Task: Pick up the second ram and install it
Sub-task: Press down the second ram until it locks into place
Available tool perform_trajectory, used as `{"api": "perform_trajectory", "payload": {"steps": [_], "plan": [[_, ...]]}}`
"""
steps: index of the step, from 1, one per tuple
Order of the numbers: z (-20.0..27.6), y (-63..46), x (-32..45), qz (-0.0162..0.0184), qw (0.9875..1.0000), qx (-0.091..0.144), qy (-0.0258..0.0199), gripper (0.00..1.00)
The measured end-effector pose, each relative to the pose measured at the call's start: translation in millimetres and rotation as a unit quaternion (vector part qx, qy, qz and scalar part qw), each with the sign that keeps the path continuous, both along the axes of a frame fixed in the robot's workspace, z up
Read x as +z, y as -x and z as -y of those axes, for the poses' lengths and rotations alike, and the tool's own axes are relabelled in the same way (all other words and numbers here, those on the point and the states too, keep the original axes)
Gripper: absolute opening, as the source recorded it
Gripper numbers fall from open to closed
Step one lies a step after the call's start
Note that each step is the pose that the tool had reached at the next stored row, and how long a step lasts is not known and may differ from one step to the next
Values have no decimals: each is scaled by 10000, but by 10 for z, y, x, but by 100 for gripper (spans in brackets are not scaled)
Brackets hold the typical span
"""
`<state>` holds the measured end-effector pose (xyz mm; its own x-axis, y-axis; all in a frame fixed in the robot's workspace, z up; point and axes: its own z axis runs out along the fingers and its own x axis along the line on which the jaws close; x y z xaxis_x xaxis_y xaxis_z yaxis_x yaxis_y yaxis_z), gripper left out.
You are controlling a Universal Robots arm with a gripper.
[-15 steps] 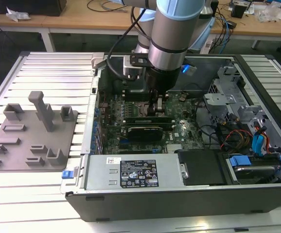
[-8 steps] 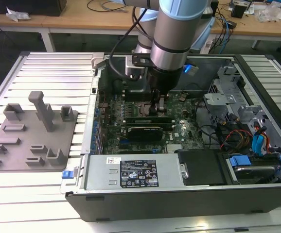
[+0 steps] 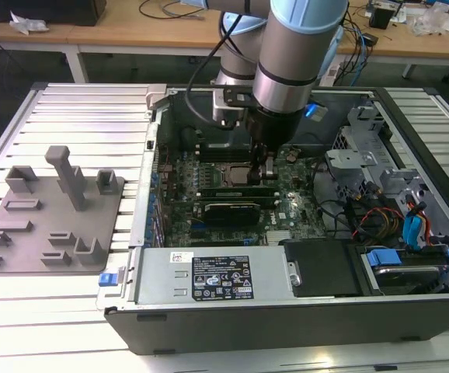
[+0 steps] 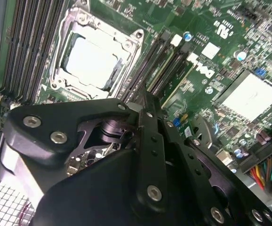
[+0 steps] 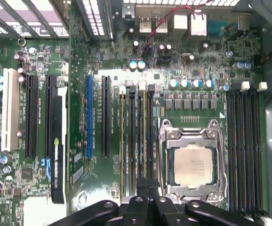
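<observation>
Black gripper (image 5: 148,186) linkage sits closest to my first wrist camera, its fingers (image 5: 143,188) drawn together and, as far as I can see, pinched on the ram (image 5: 149,141). That strip stands edge-on among the long slots just beside the socket (image 5: 192,165). In the exterior view I see the gripper (image 3: 267,167) near the frame's centre, down on the board (image 3: 287,210) inside the open case; the grey tray (image 3: 46,217) lies at the exterior view's left.

Robotics lab or electronics workshop: opened computer case (image 3: 302,311) on slatted metal bench (image 3: 85,116), grey fixture tray (image 3: 22,225), cable-strewn wooden desks (image 3: 131,31) behind.
</observation>
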<state>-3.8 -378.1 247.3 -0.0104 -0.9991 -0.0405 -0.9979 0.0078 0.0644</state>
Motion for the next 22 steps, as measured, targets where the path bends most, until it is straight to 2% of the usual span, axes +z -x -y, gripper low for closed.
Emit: {"api": "perform_trajectory", "payload": {"steps": [8,17,22], "plan": [[0,-188,-18,0,10000,0,0,8],[-3,-211,-64,0,10000,1,0,8],[-7,-281,-84,0,10000,0,0,8]]}}
